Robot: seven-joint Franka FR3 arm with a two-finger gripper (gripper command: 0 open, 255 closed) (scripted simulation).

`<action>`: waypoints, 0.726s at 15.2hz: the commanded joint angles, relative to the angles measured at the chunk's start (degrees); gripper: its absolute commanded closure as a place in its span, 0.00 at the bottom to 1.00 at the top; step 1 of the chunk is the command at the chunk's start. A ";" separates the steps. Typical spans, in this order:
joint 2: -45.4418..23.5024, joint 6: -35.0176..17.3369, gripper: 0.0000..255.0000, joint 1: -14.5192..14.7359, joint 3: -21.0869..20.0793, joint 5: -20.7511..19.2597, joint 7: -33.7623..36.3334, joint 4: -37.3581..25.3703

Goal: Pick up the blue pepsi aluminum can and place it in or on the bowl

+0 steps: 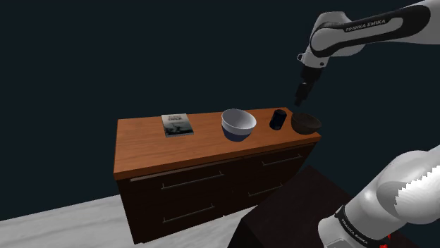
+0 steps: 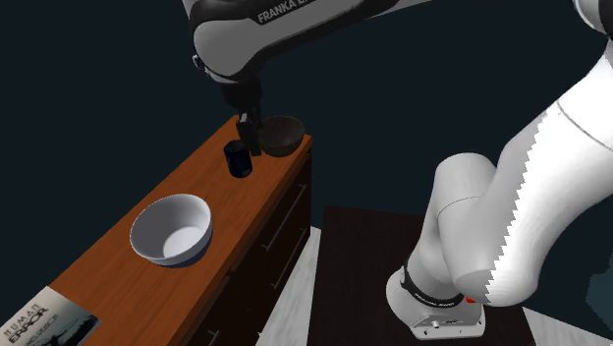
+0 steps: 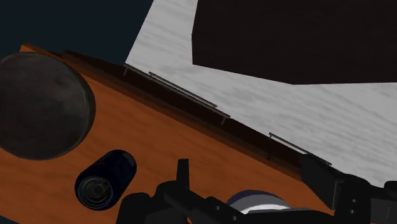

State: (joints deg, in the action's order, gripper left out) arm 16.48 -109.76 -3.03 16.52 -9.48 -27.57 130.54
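Note:
A dark blue can point(image 1: 278, 119) stands upright on the wooden dresser top point(image 1: 197, 144), between a white bowl with a blue outside point(image 1: 238, 125) and a dark bowl point(image 1: 306, 123). My black gripper point(image 1: 300, 101) hangs a little above the top, off to one side of the can and the dark bowl, touching neither. In the second exterior view the gripper point(image 2: 252, 145) only seems to point down just behind the can point(image 2: 238, 159), next to the dark bowl point(image 2: 282, 136). From the wrist, the can point(image 3: 105, 180) and the dark bowl point(image 3: 41, 105) lie off to one side of the open, empty gripper point(image 3: 251, 181).
A magazine point(image 1: 176, 125) lies flat near the dresser's far end in the shoulder view's left. The white bowl point(image 2: 172, 230) sits mid-top. The drawer fronts with bar handles point(image 1: 190, 182) face a pale floor point(image 3: 267, 89). My dark stand point(image 2: 363, 275) is close to the dresser's near end.

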 commanded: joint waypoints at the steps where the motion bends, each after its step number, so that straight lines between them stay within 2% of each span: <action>1: -4.36 -2.39 0.00 -0.13 1.56 1.13 -2.43 -2.11; 6: -15.66 -6.78 0.00 -1.05 4.54 5.65 -9.05 -8.68; 11: -27.52 -9.00 0.00 -3.35 5.60 11.69 -15.81 -17.28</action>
State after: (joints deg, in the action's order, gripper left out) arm -8.61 -118.40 -5.79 21.96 0.91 -41.88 115.14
